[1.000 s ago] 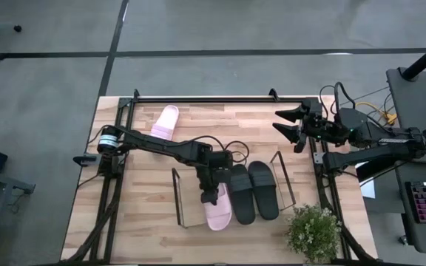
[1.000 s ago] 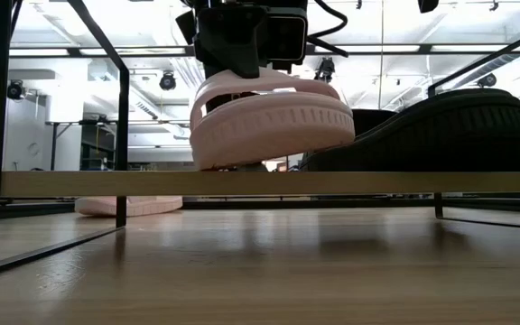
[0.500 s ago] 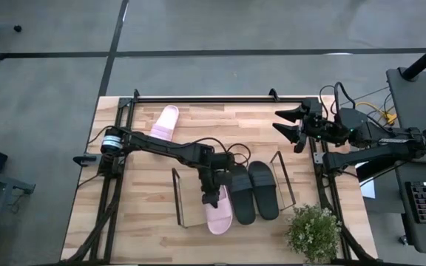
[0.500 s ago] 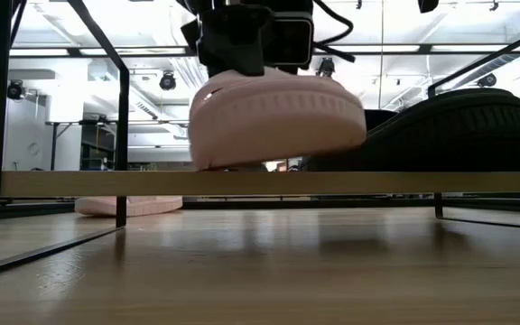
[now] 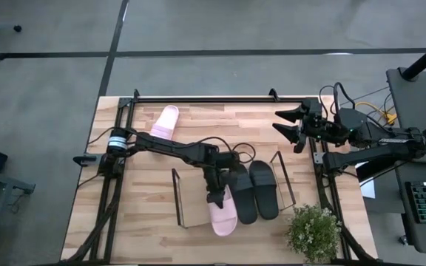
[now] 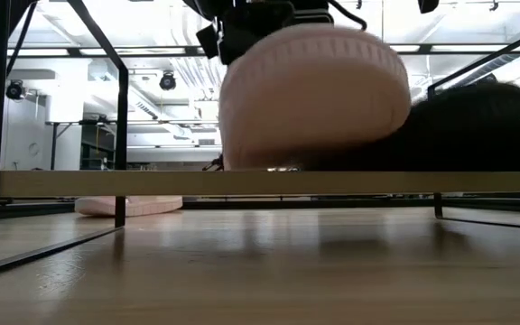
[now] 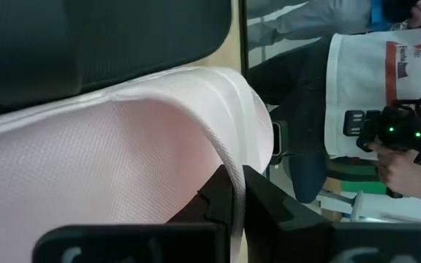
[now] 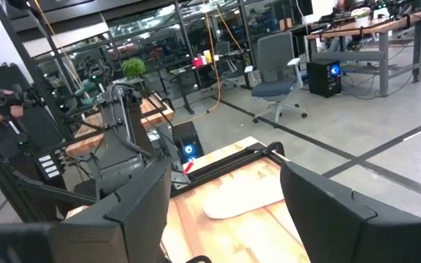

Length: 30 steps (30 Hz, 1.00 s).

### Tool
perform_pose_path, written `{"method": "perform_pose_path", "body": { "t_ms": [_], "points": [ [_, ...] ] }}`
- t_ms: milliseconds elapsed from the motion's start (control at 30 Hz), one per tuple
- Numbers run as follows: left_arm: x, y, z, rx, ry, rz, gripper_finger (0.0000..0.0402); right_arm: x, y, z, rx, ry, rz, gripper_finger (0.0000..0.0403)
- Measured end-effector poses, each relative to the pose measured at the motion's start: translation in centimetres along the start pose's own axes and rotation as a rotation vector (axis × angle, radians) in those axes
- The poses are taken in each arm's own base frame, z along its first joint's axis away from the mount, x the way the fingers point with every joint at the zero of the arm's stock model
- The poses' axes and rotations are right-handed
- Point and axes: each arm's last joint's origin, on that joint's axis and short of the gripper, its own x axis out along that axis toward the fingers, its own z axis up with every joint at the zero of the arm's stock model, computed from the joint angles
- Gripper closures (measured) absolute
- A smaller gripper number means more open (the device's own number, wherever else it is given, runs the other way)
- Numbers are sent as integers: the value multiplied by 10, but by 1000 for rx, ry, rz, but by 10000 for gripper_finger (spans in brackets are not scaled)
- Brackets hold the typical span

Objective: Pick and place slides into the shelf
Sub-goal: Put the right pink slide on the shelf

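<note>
Gripping pink slide (image 5: 222, 216) strap between left gripper (image 5: 214, 193) jaws | over shelf (image 5: 177, 198) | right gripper (image 5: 287, 124) spread

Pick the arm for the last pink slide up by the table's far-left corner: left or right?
Left, probably. The loose pink slide lies on the left arm's side, near its base. The left gripper must first release the pink slide on the shelf. The right gripper waits open at the far right edge.

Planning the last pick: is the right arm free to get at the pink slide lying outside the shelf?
Probably yes: the right gripper is open and empty, and bare table lies between it and the loose pink slide. Reach is uncertain.
</note>
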Motion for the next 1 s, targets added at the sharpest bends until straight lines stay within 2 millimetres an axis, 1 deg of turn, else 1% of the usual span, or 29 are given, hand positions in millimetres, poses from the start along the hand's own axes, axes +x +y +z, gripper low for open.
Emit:
{"method": "perform_pose_path", "body": {
  "t_ms": [533,733,1000],
  "points": [
    [-1,5,-2,6,3,4,401,0,0,0,2,0,0,154],
    [-3,2,-2,0,22,-55,401,0,0,0,2,0,0,154],
    [-4,5,-8,-31,65,-47,401,0,0,0,2,0,0,154]
  ]
}}
